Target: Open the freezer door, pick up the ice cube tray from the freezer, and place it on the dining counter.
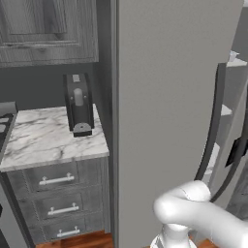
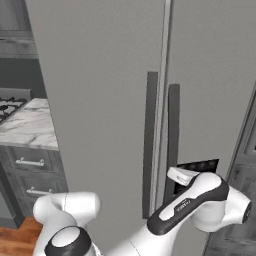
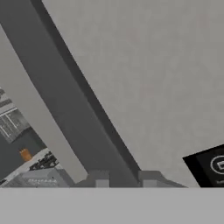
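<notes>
Grey freezer door (image 2: 105, 100) is ajar, its dark handle (image 3: 74, 109) framed between the spread fingertips of the end effector (image 3: 125, 181), not yet clamped, so a slip off the curved bar is risked if the pull is begun early.

The freezer door (image 1: 164, 121) runs off the right edge of the left base view, and the robot's arm covers its lower corner. In the right base view the arm hides the foot of the door's handle (image 2: 150, 145). The hand (image 3: 125, 178) pokes up at the bottom of the hand view, only its fingertips showing; whether they touch the handle can't be made out. The freezer (image 1: 232, 121) interior is a sliver, its shelves cut short.
</notes>
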{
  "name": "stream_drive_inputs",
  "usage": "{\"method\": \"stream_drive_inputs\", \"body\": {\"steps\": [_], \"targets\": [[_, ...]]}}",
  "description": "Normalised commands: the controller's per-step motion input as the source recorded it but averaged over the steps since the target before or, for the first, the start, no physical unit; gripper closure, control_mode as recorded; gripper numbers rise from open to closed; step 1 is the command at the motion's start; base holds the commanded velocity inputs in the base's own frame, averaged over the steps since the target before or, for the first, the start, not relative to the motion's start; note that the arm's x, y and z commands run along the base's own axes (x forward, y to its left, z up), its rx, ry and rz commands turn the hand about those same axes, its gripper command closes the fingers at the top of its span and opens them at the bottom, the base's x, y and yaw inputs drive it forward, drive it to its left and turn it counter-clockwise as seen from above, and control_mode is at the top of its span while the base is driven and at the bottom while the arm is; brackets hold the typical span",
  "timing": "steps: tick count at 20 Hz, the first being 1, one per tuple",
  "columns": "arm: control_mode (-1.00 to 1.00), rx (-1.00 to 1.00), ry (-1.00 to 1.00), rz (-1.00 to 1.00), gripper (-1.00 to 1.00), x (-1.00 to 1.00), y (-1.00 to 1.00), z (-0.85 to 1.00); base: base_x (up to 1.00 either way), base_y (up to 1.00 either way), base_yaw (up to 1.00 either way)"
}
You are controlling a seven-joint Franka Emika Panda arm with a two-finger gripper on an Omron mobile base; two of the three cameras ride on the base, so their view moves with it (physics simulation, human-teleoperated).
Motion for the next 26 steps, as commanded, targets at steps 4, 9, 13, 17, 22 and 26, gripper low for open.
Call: {"method": "stream_drive_inputs", "body": {"steps": [4, 9, 13, 17, 22, 26], "targets": [[-1.0, -0.07, 0.0, -0.1, 1.0, -0.67, -0.67, 0.0, 0.0, 0.0, 0.0], [-1.0, -0.08, 0.0, -0.11, -1.0, -0.67, -0.68, 0.0, 0.0, 0.0, 0.0], [-1.0, -0.17, 0.0, -0.14, -1.0, -0.77, -0.13, 0.05, 0.0, 0.0, 0.0], [-1.0, -0.52, 0.0, -0.11, -1.0, -0.79, 1.0, 0.79, 0.0, 0.0, 0.0], [-1.0, -0.87, 0.0, 0.0, -1.0, -0.31, 1.0, 1.0, 0.0, 0.0, 0.0], [-1.0, -0.97, 0.0, 0.0, -1.0, -0.03, 1.0, 1.0, 0.0, 0.0, 0.0]]}}
